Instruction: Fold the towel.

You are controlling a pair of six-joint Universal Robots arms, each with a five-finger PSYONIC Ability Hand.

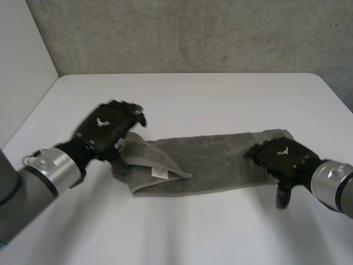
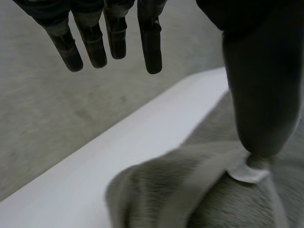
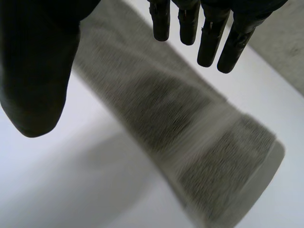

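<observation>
Long axis of towel [image 1: 220,163] runs between left hand [image 1: 107,130] and right hand [image 1: 284,157].

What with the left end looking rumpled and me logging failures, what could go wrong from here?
1. The towel is bunched at its left end, with a corner flopped over near the label. Folding on from this may set a crooked edge.
2. The left hand and the right hand both have straight fingers and grip nothing. A lift now would likely slip or drag the strip askew.
</observation>
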